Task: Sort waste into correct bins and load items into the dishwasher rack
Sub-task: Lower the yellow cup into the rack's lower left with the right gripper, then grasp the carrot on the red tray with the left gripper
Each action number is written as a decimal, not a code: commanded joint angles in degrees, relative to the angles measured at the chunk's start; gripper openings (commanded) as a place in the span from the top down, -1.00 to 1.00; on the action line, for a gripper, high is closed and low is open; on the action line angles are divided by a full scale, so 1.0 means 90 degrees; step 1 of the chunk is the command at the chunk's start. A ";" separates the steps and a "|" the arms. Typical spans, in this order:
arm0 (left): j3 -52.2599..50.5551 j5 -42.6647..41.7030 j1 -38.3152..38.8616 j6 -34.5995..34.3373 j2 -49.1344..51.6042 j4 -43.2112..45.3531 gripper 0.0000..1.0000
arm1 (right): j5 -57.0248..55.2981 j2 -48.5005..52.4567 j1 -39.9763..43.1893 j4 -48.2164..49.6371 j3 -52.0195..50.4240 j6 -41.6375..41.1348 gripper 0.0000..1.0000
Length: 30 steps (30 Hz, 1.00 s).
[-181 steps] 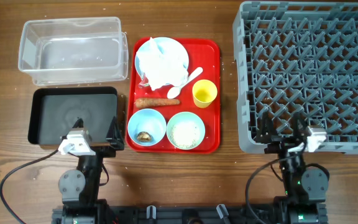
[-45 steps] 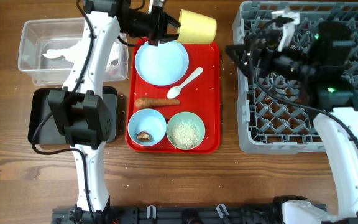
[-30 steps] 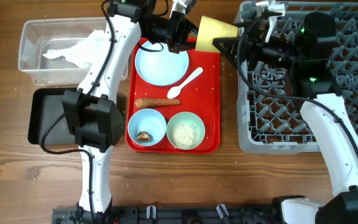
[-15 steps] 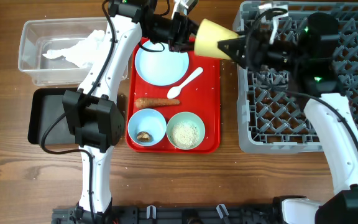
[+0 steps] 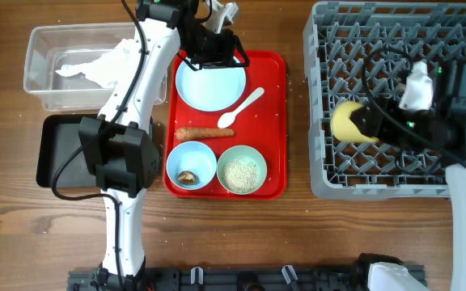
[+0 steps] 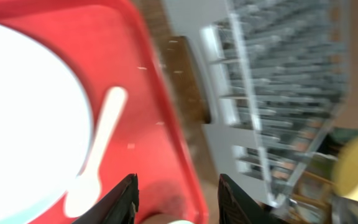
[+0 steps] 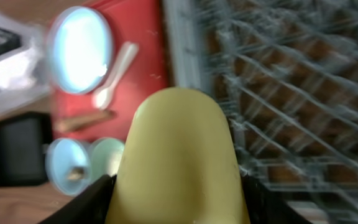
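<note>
Our right gripper (image 5: pixel 366 120) is clamped on the small yellow plastic cup (image 5: pixel 345 121). The cup is held on its side above the left part of the large grey pegged plastic dishwasher rack (image 5: pixel 395 48), with its long axis pointing toward the flat red tray (image 5: pixel 275 121). The pegs lie straight below, so we judge lowering comes next, while our left gripper (image 5: pixel 211 58) hovers spread and empty over the pale blue round plate (image 5: pixel 210 85).

Clearance: left side crowded, centre strip free

We see the left arm (image 5: pixel 128 81) lying over the gap between the clear tub (image 5: pixel 35 81), black tray (image 5: pixel 43 153) and red tray (image 5: pixel 280 97). Bare wood between red tray and rack (image 5: pixel 314 97) is passable. The yellow cup (image 5: pixel 345 121) blocks the rack's left-middle pegs.
</note>
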<state>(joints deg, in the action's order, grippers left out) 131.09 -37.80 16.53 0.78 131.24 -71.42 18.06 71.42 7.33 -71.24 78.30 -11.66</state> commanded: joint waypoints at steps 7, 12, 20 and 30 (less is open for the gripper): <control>0.0109 0.1880 -0.0017 0.0012 -0.0119 -0.0095 0.17 | -0.1732 0.1003 -0.0410 -0.0957 -0.0296 -0.0447 0.32; 0.0109 0.2169 -0.0022 0.0015 -0.0119 -0.0168 0.15 | -0.1775 0.1906 -0.0967 -0.0682 -0.0425 -0.0610 0.28; 0.0109 0.2159 -0.0022 0.0010 -0.0119 -0.0209 -0.07 | -0.1518 0.2397 -0.1158 -0.0522 -0.0223 -0.0610 -0.56; 0.0109 0.2166 -0.0036 0.0007 -0.1309 -0.1647 -0.11 | -0.0772 0.1996 -0.1814 -0.0656 0.1503 -0.0391 -0.59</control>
<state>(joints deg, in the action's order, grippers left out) 131.07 -18.46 16.53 0.78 126.26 -83.02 8.86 91.24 -5.06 -78.06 88.92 -16.16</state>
